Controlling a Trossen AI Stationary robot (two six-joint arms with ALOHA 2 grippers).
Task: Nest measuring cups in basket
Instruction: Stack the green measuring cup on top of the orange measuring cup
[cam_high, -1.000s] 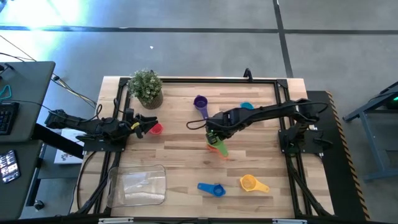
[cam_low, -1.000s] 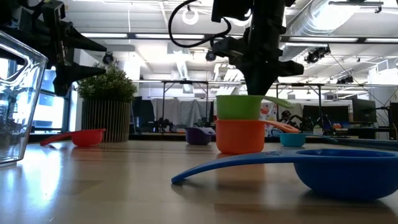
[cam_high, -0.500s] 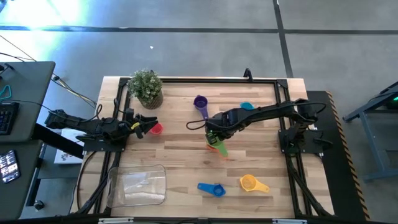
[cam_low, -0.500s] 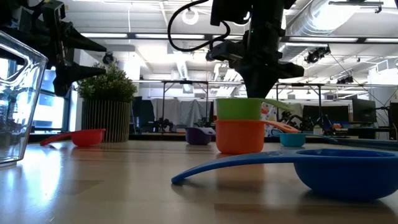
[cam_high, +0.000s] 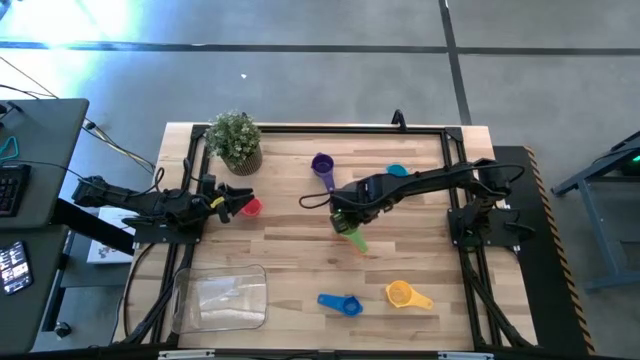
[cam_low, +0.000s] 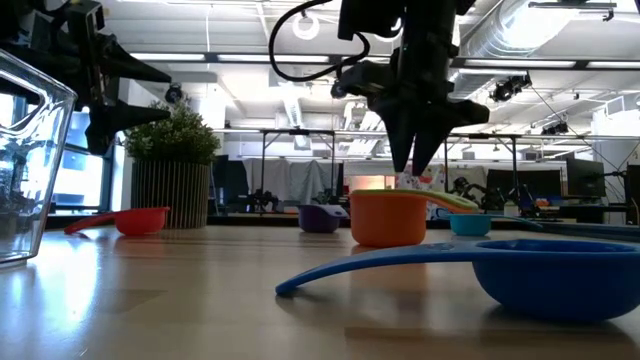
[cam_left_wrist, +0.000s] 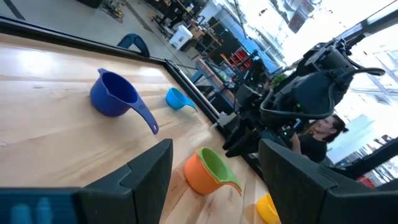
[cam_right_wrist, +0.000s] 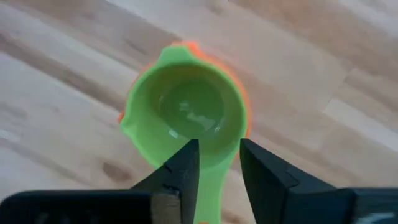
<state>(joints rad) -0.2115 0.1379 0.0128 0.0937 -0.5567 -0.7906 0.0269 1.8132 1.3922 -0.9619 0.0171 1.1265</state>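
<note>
The green cup (cam_right_wrist: 183, 121) sits nested in the orange cup (cam_low: 388, 218), directly beneath the right gripper (cam_right_wrist: 217, 165), whose fingers stand apart astride its handle.

We see a light wooden tabletop (cam_high: 290, 255) of jointed planks, edged by a dark metal frame (cam_high: 330, 128) and standing on a smooth grey floor (cam_high: 300, 80) crossed by dark seam lines. A bright patch of light falls on the floor at the upper left of the high view. Beside the left edge sits a dark desk (cam_high: 35, 160) with cables. From table height we look into a large workshop hall with white ceiling ducts (cam_low: 540, 40), strip lights, black frames and benches (cam_low: 280, 170). A small potted plant (cam_low: 172, 160) stands at the back. A person (cam_left_wrist: 317, 134) sits beyond the far end.
</note>
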